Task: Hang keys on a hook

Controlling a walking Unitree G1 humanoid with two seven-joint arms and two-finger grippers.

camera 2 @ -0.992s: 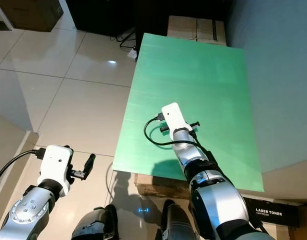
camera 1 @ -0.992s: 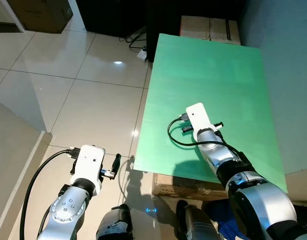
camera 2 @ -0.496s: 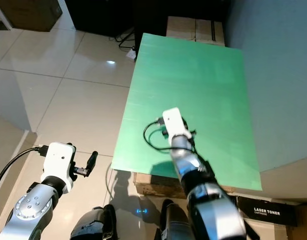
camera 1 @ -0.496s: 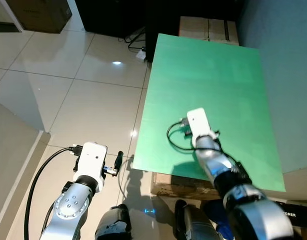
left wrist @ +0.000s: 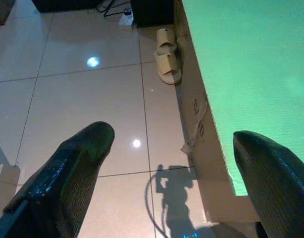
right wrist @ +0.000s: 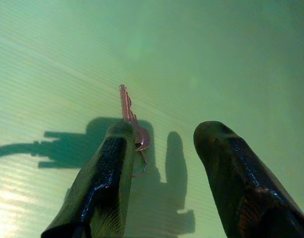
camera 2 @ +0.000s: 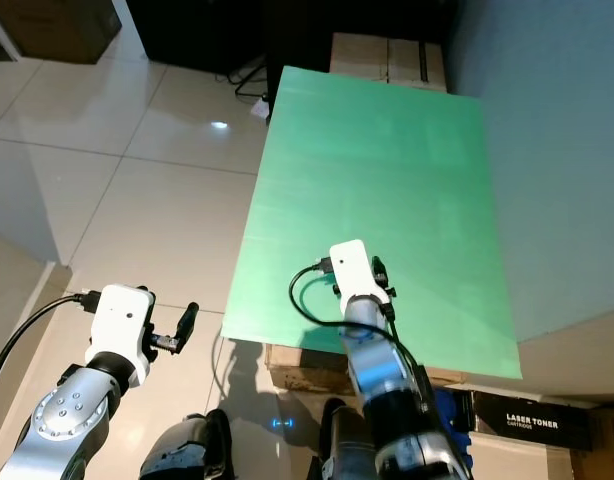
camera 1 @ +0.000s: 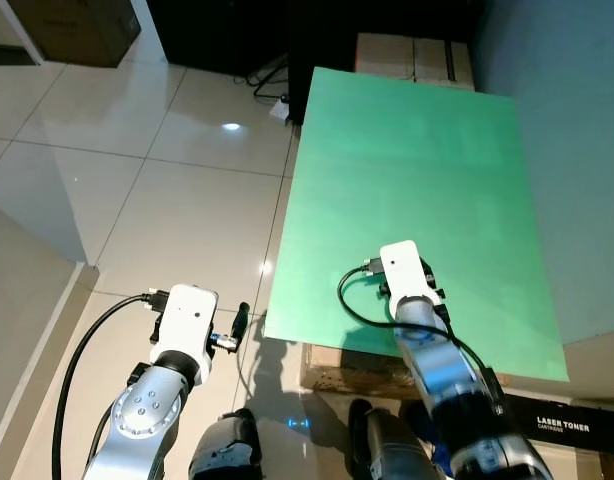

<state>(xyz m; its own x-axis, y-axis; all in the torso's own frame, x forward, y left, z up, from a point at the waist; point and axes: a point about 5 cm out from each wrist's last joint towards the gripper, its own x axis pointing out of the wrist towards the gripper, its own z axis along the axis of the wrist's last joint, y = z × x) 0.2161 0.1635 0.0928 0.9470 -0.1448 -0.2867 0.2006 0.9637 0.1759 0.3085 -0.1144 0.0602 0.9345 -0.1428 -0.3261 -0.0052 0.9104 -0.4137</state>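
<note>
A copper key (right wrist: pixel 125 101) on a small ring (right wrist: pixel 141 164) shows in the right wrist view over the green board (camera 1: pixel 417 160). It is partly hidden by the tip of one black finger (right wrist: pixel 110 168). My right gripper (right wrist: pixel 164 134) is open; a wide gap separates that finger from the other, and nothing is pinched between them. I cannot tell whether the key rests on the board or is lifted. In the head views the right wrist's white camera block (camera 1: pixel 402 268) hovers over the board's near part. My left gripper (left wrist: pixel 172 134) is open over the tiled floor, left of the board.
The green board lies on cardboard boxes (camera 1: pixel 412 58), with a grey wall (camera 1: pixel 577 150) to its right. A pair of slippers (left wrist: pixel 168 62) and a power strip (camera 1: pixel 282 108) lie on the floor by its left side. A toner box (camera 1: pixel 577 425) sits at lower right.
My right arm has drawn back toward the board's near edge, and its forearm now points more straight ahead. The left arm has barely moved.
</note>
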